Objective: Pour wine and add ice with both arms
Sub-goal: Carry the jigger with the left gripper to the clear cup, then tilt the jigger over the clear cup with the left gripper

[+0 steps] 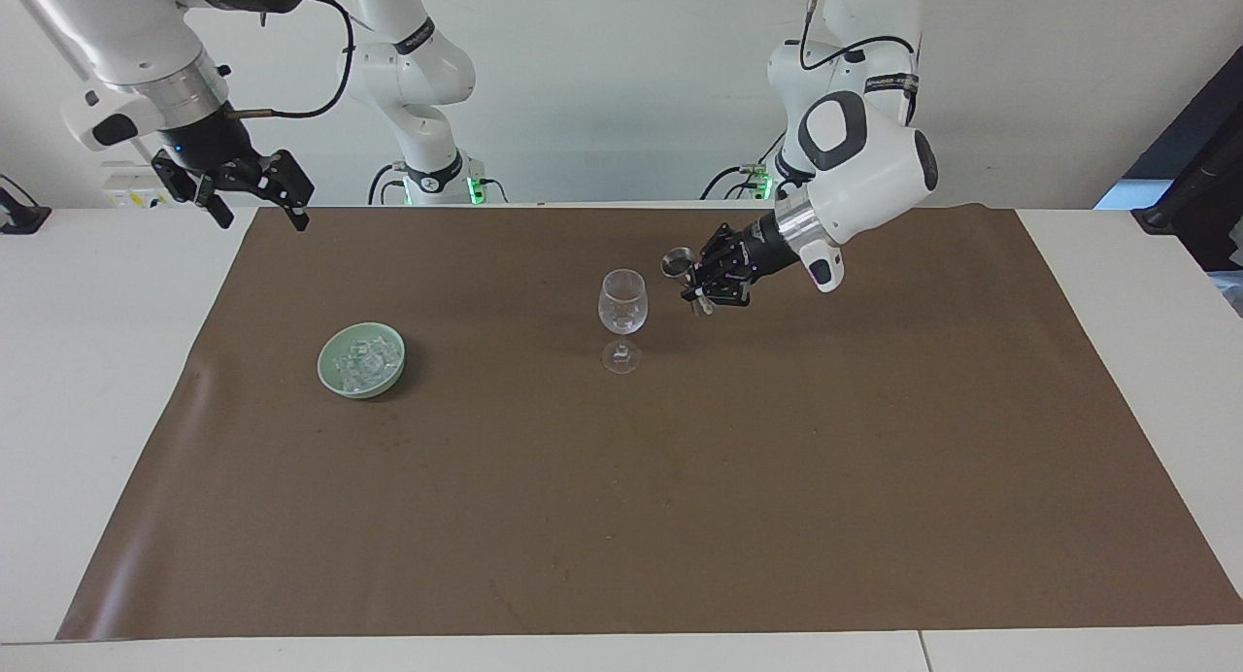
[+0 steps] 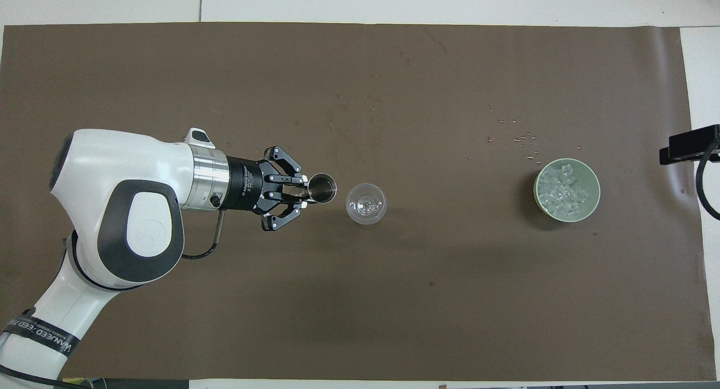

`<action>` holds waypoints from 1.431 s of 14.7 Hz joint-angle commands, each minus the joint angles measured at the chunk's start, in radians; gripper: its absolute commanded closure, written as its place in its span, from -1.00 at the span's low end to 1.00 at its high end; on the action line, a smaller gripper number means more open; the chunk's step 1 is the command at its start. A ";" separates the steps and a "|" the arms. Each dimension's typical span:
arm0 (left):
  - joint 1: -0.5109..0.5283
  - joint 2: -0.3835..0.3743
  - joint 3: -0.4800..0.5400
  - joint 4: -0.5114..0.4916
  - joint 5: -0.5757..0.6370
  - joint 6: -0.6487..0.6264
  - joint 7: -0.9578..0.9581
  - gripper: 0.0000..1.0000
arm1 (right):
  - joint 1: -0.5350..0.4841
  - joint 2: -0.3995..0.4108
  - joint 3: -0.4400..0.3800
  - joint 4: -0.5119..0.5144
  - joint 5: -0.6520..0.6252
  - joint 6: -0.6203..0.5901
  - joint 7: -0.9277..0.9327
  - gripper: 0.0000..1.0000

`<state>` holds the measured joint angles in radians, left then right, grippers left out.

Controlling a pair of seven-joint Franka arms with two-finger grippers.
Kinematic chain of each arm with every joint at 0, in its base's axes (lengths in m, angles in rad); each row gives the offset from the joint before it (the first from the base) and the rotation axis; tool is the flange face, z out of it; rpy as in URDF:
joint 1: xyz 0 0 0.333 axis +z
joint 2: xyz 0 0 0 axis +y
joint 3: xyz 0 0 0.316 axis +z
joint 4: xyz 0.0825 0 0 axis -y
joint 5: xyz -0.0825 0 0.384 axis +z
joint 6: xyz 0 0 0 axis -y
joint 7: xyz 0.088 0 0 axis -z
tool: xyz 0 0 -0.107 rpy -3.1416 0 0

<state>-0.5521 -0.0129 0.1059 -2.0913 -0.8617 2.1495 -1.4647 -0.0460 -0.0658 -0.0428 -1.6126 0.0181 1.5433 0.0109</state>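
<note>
Overhead view: left gripper [image 2: 304, 191], fingertips closed on a metal jigger [image 2: 322, 188], hangs at the wine glass's [image 2: 365, 203] nine o'clock. Right gripper [image 1: 254, 204] waits, spread wide, empty.

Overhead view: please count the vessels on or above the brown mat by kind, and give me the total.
Wine glass: 1
Green bowl holding ice: 1
Metal measuring cup, held by the left end effector: 1
Total: 3

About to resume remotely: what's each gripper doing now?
Left gripper: shut on metal jigger, beside the wine glass.
Right gripper: open, empty, waiting.
</note>
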 commanded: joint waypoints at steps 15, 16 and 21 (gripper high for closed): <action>-0.163 0.070 0.011 0.138 0.495 0.049 -0.299 1.00 | -0.017 -0.008 0.009 -0.010 0.008 -0.003 -0.017 -1.00; -0.163 0.070 0.009 0.148 0.524 0.046 -0.308 1.00 | -0.017 -0.009 0.009 -0.010 0.008 -0.005 -0.017 -1.00; -0.199 0.077 0.009 0.161 0.642 0.038 -0.362 1.00 | -0.015 -0.009 0.009 -0.010 0.008 -0.005 -0.017 -1.00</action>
<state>-0.7169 0.0508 0.1034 -1.9577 -0.2863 2.1913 -1.7680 -0.0460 -0.0658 -0.0428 -1.6126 0.0181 1.5433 0.0109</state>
